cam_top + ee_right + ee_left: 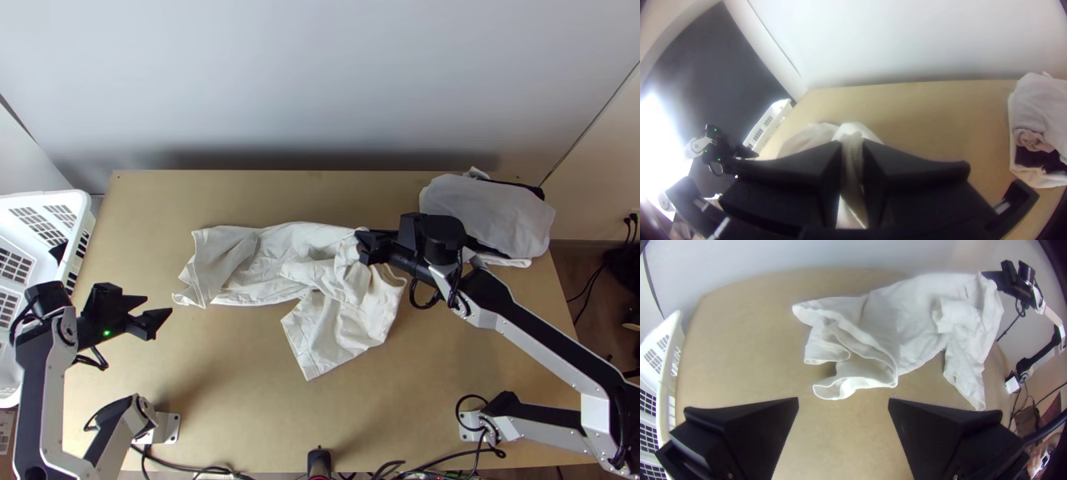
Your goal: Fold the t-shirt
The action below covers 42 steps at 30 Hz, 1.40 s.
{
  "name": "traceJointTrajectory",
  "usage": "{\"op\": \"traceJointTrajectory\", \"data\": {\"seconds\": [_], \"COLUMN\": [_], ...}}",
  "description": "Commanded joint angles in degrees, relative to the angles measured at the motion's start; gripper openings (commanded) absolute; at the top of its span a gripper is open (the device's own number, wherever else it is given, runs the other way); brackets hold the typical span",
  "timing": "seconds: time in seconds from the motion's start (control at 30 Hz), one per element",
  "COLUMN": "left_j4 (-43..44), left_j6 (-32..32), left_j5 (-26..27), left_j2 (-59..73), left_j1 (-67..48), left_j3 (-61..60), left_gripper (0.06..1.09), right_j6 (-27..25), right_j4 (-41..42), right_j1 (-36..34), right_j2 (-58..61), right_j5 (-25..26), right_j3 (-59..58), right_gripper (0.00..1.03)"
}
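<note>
I have the white t-shirt (272, 248) rumpled on the worktop (240, 416), bunched toward its right end, with a part spreading toward the near edge. My right gripper (362, 246) is at that bunched end, its jaws clenched on a gathered pinch of cloth. My left gripper (159, 306) is off the t-shirt's left end, jaws parted, holding nothing. A cloth pile (488, 214) lies beyond the t-shirt's right end.

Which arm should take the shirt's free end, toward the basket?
Left, I'd say: the left hand is open and close to that end, while the right hand is shut on bunched fabric toward the other end.
</note>
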Motion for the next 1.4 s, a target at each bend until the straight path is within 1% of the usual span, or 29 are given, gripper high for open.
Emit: {"op": "traceJointTrajectory", "data": {"seconds": [0.0,0.1,0.23,0.3,0.37,0.53,0.67,0.8,1.0,1.07,1.17,1.2,1.23,1.27,1.3,1.37], "left_j4": [5.6,9.5,18.7,23.7,26.4,29.3,32.5,33.8,36.0,36.8,37.1,37.1,37.7,38.3,38.9,39.4], "left_j6": [8.7,9.4,10.4,10.1,7.8,4.1,-0.4,-1.0,-1.6,-1.9,-2.6,-2.6,-2.6,-2.9,-3.3,-4.2], "left_j5": [-1.7,-1.8,-1.9,-2.0,-2.2,-5.2,-9.7,-10.1,-10.1,-10.7,-11.6,-11.6,-11.6,-11.5,-11.6,-11.7], "left_j2": [3.3,3.9,4.8,5.0,6.3,8.6,11.9,13.5,14.7,15.6,15.9,15.8,15.8,15.8,15.6,15.6], "left_j1": [0.4,-0.6,-2.4,-3.6,-5.0,-10.1,-15.2,-17.8,-18.5,-18.7,-18.8,-18.8,-18.9,-18.9,-19.2,-19.3], "left_j3": [-3.2,-4.9,-7.9,-9.5,-9.8,-10.3,-10.5,-10.5,-10.8,-10.8,-11.0,-10.9,-10.9,-10.8,-10.9,-10.3], "left_gripper": [1.04,1.04,1.04,1.04,1.04,1.04,1.04,1.03,1.03,0.99,0.96,0.86,0.61,0.19,0.10,0.09], "right_j6": [0.1,0.1,0.2,0.2,0.2,0.2,0.2,0.2,0.2,0.3,0.4,0.4,0.5,0.7,1.0,1.1], "right_j4": [0.0,0.1,0.1,0.1,0.1,0.1,0.1,0.1,0.1,0.1,0.1,0.1,0.1,0.1,0.1,0.1], "right_j1": [-0.9,-1.3,-1.8,-1.8,-1.8,-2.1,-2.6,-3.2,-3.3,-3.4,-3.3,-3.3,-3.4,-3.4,-3.5,-3.8], "right_j2": [-0.1,-0.1,0.4,0.6,0.9,1.2,1.3,1.4,1.5,1.5,1.5,1.5,1.5,1.5,1.4,1.0], "right_j5": [0.2,0.2,0.2,0.1,0.1,0.1,0.1,0.1,0.1,0.2,0.1,0.2,0.1,0.1,0.1,0.1], "right_j3": [0.1,0.0,0.0,0.1,0.1,0.2,0.2,0.3,0.3,0.2,0.2,0.2,0.3,0.4,0.6,0.8], "right_gripper": [0.02,0.02,0.02,0.02,0.02,0.02,0.02,0.02,0.02,0.02,0.02,0.02,0.02,0.02,0.02,0.02]}}
